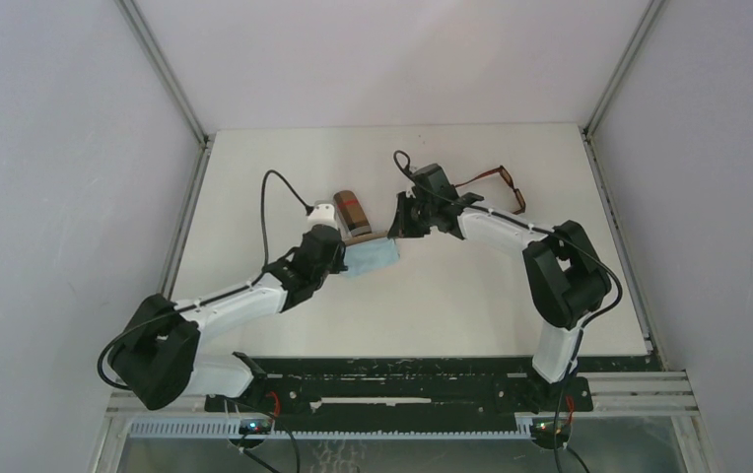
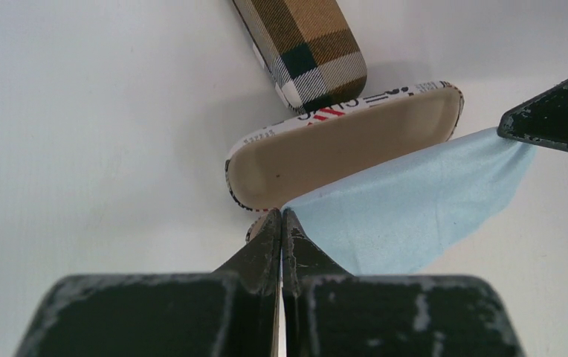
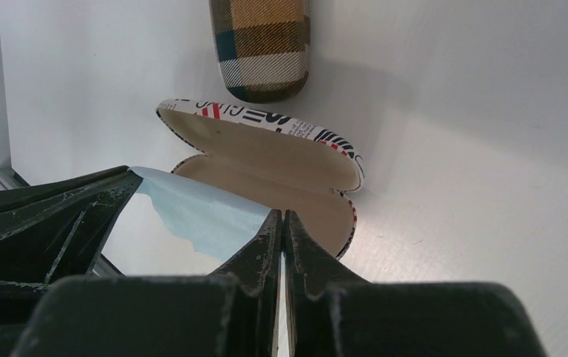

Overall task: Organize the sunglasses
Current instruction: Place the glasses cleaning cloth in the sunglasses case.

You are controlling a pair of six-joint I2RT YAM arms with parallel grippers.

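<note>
White tabletop (image 1: 432,296) between pale grey walls (image 1: 57,148)

Two white arms with black joint housings, left arm (image 1: 230,304) and right arm (image 1: 496,229) bolted to a black base rail (image 1: 402,379), black cables (image 1: 263,217) looping above each wrist, black jaws scuffed pale along their edges, red wires (image 1: 274,402) below the rail

We see a white table (image 1: 451,305) boxed in by plain grey walls (image 1: 57,177) and aluminium corner posts (image 1: 164,71), evenly lit.
</note>
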